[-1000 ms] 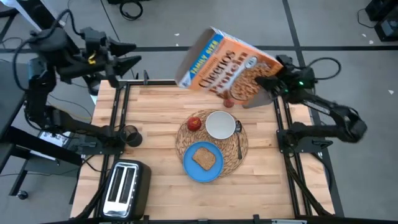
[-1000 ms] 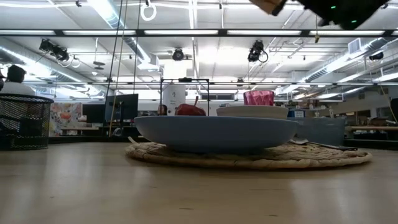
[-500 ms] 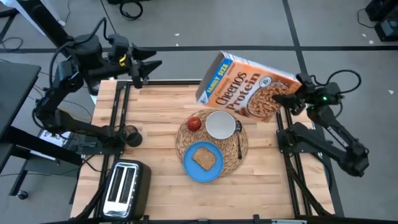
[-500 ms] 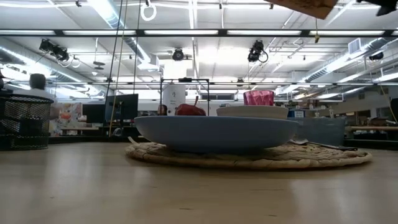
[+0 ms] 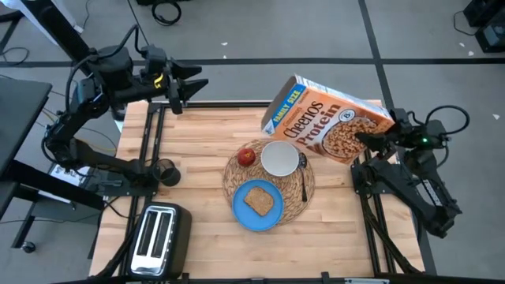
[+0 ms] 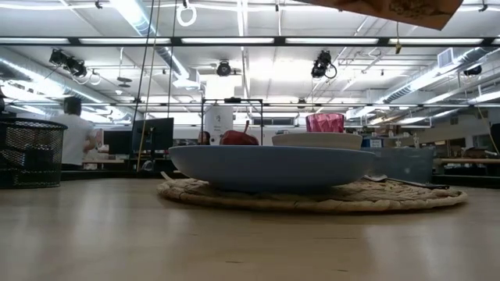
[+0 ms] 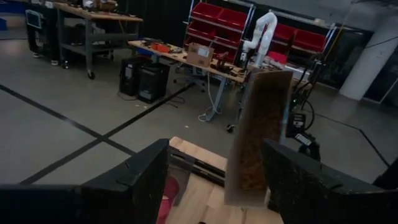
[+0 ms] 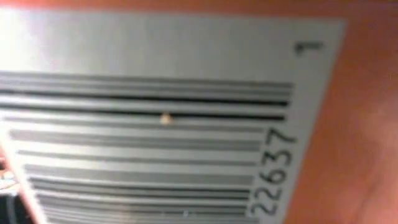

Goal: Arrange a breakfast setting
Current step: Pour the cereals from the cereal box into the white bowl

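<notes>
The orange Cheerios box (image 5: 327, 118) is up in the air over the table's far right part, front face up, in my right gripper (image 5: 371, 140). Its lower edge shows in the low view (image 6: 391, 8). The round straw placemat (image 5: 268, 180) bears the blue plate (image 5: 258, 213) with the toast slice (image 5: 258, 200), the white bowl (image 5: 280, 158), the red apple (image 5: 247, 156) and the spoon (image 5: 304, 180). The pink glass (image 6: 324, 122) shows only in the low and left wrist views. My left gripper (image 5: 188, 82) is open and empty above the far left edge. My right gripper holds the Cheerios box at its right end (image 5: 364, 139), coming from the table's right side. The box's barcode panel (image 8: 155, 118) fills the wrist view and hides the fingers. The box is lifted clear of the table and tilted, its other end toward the left.
A silver toaster (image 5: 158, 237) stands at the near left corner. A small dark cup-like object (image 5: 164, 171) sits at the left edge. Bare wood lies left of the placemat and along the near edge. A person (image 6: 74, 133) moves in the room behind.
My right gripper has carried the Cheerios box from above the far edge's middle toward the table's right and near side, the box turning as it went. My left gripper first swung right along the far edge, then held still.
</notes>
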